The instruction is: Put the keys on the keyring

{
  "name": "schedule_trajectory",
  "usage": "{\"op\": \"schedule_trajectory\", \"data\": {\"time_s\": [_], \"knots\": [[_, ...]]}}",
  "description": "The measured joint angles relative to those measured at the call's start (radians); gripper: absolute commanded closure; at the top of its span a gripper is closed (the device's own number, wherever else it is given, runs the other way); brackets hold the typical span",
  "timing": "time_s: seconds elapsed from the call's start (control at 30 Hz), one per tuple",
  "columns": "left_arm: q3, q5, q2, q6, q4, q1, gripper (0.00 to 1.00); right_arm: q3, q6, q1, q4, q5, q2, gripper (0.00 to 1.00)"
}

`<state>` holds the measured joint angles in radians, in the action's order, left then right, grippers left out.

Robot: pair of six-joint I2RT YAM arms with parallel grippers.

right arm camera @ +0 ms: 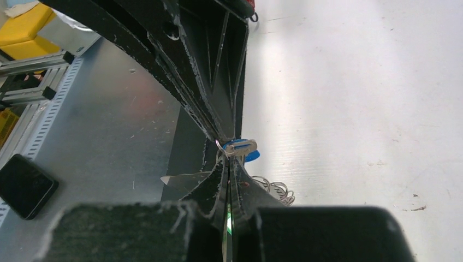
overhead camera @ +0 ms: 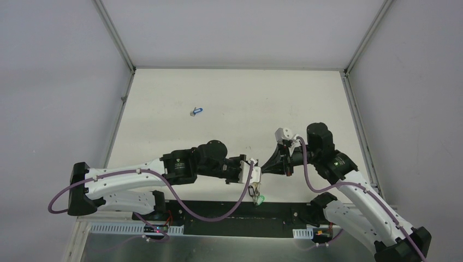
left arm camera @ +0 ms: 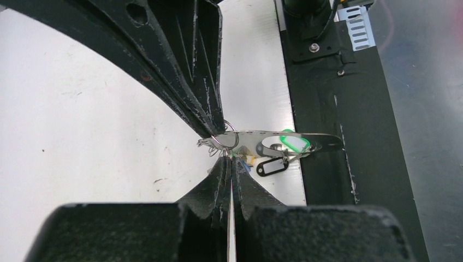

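Currently the 2 claws meet tip to tip above the near edge of the table [overhead camera: 235, 93], just in front of the arm bases. The left gripper [overhead camera: 256, 171] is clenched, and the keyring [overhead camera: 253, 191] dangles under its tip, with a green-tagged key [overhead camera: 261, 199] at the bottom of the bunch. The right gripper [overhead camera: 266, 168] is clenched too, its tip pressed against the same cluster.

From the left wrist, a flat silver piece lies across the meeting point, the green tag on it, and a black tag [left arm camera: 271, 166] hangs just below. A small wire loop [left arm camera: 225, 139] sits right at the right claw's tips; I cannot tell whether they pinch it or only touch it.

From the right wrist, a blue-headed key [right arm camera: 243, 148] shows at the junction of the 2 tips, with coiled wire [right arm camera: 275, 188] just beyond. A dark phone [right arm camera: 24, 185] lies on the metal bench at the left.

1 more blue key [overhead camera: 196, 111] lies alone on the table, well apart from both arms, toward the far left.
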<state>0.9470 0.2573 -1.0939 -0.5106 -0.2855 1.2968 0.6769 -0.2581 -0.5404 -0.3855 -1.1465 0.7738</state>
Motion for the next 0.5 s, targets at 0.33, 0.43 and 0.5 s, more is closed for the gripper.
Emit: {"op": "schedule_trajectory", "data": {"time_s": [0.33,0.43,0.5], "knots": [[-0.067,-0.055,0.025,0.044,0.093,0.0,1.0,-0.135,0.227,0.0,0.223,0.118,-0.111,1.0],[-0.078,-0.074,0.031,0.057,0.113,0.0,1.0,-0.165,0.296,0.0,0.283,0.156,-0.131,1.0],[-0.089,-0.091,0.037,0.066,0.131,0.0,1.0,-0.179,0.338,0.0,0.318,0.179,-0.14,1.0]]}}
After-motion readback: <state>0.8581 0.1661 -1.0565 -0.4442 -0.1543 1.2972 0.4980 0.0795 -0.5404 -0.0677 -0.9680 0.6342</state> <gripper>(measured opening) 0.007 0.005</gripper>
